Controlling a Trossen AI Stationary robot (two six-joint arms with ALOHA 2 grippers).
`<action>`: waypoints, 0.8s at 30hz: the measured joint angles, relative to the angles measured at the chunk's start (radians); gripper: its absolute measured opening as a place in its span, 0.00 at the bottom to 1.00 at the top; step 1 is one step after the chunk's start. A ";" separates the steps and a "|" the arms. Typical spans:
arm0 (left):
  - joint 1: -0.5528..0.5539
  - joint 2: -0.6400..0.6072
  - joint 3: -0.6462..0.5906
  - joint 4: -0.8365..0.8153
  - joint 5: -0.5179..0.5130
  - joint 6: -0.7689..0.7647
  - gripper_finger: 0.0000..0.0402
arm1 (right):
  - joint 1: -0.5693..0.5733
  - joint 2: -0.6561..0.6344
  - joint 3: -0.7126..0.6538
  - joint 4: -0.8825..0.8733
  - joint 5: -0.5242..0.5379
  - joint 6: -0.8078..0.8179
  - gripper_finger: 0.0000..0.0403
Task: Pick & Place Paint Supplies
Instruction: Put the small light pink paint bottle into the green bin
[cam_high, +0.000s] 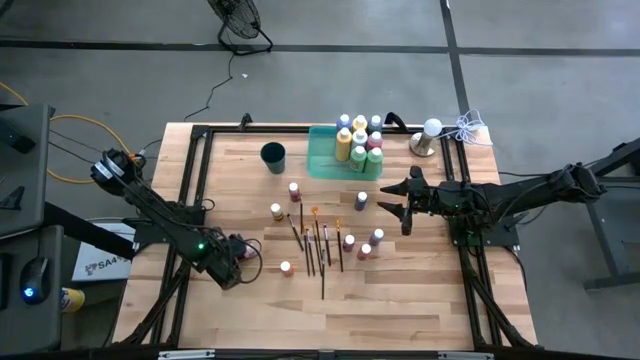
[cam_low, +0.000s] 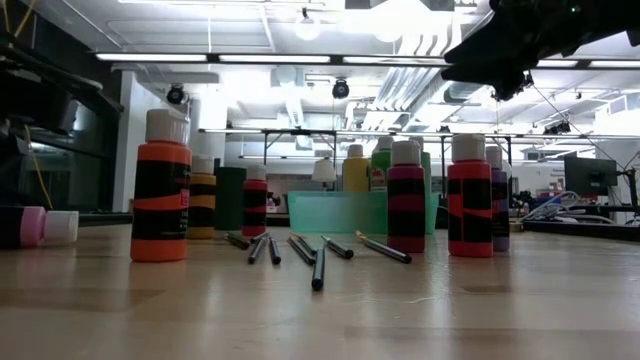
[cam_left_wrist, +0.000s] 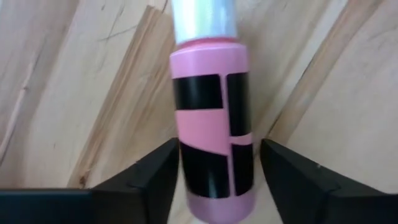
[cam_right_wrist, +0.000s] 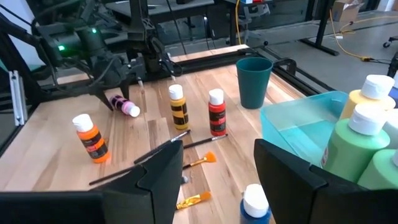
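1. The left gripper (cam_high: 243, 252) is low over the near-left part of the pale wooden table (cam_high: 400, 300), its two dark fingers (cam_left_wrist: 146, 180) set on either side of a pink plastic paint bottle with a pale cap and black label (cam_left_wrist: 211, 124), which lies on its side on the wood.
2. In the left wrist view the fingers stand just beside the pink bottle's flanks; whether they press on it cannot be told.
3. The right gripper (cam_high: 402, 205) hangs in the air over the table's right-middle area, fingers spread and holding nothing.
4. A translucent green rectangular tray (cam_high: 322, 155) at the far middle of the table holds several yellow, green and white-capped bottles (cam_high: 358, 140).
5. A dark teal round cup (cam_high: 273, 157) stands upright just left of the tray.
6. A cluster of thin dark-handled paintbrushes (cam_high: 318, 245) lies flat at the table's centre.
7. Around the brushes stand single upright bottles: an orange bottle (cam_high: 286, 268), a yellow bottle (cam_high: 277, 211), a red bottle (cam_high: 295, 190), a blue bottle (cam_high: 361, 201), and others to the brushes' right.
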 joint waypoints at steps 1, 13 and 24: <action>0.000 0.001 0.000 0.000 0.000 0.004 0.48 | 0.000 0.000 0.000 0.001 0.000 0.000 0.48; 0.000 -0.002 0.009 -0.017 -0.020 0.094 0.26 | 0.000 0.000 0.000 0.003 0.000 0.000 0.48; 0.000 -0.048 0.125 -0.154 -0.151 0.191 0.27 | 0.000 0.000 0.000 0.002 -0.001 0.029 0.48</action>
